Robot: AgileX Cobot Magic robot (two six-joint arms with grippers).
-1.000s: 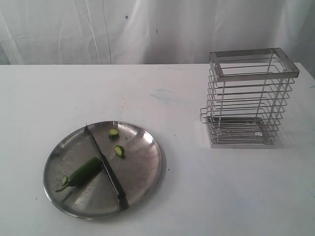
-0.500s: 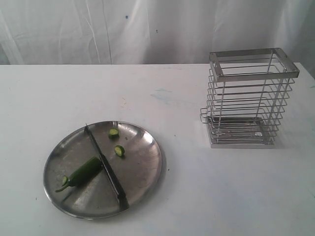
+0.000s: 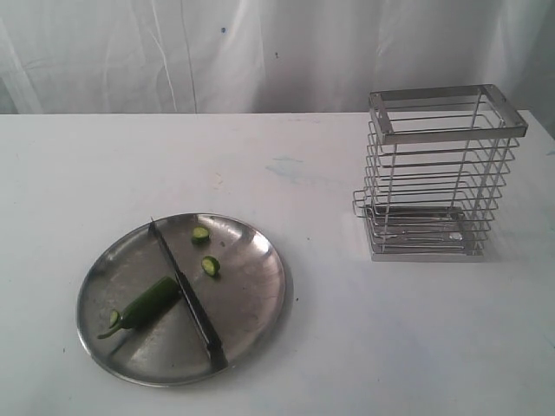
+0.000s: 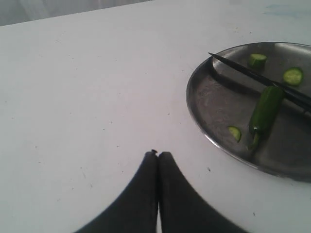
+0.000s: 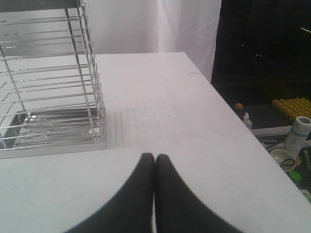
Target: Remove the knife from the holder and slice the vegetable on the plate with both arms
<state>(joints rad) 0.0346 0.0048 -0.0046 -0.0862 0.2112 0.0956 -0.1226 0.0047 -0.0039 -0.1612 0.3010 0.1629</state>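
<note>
Steel plate (image 4: 209,104) bears the knife (image 4: 243,72), apart from closed left jaws.

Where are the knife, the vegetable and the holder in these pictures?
knife (image 3: 184,292): exterior view, middle of its length.
vegetable (image 3: 149,303): exterior view, middle of the green body.
holder (image 3: 455,134): exterior view, front bar of the flat rim.

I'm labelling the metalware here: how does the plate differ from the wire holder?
The plate is round, shallow and solid; the holder is tall, rectangular and open wire. The plate lies on the left of the exterior view; the holder stands on the right. The plate carries the knife, the vegetable and its slices; the holder shows no knife inside. Both are shiny silvery metal on the white table.
</note>
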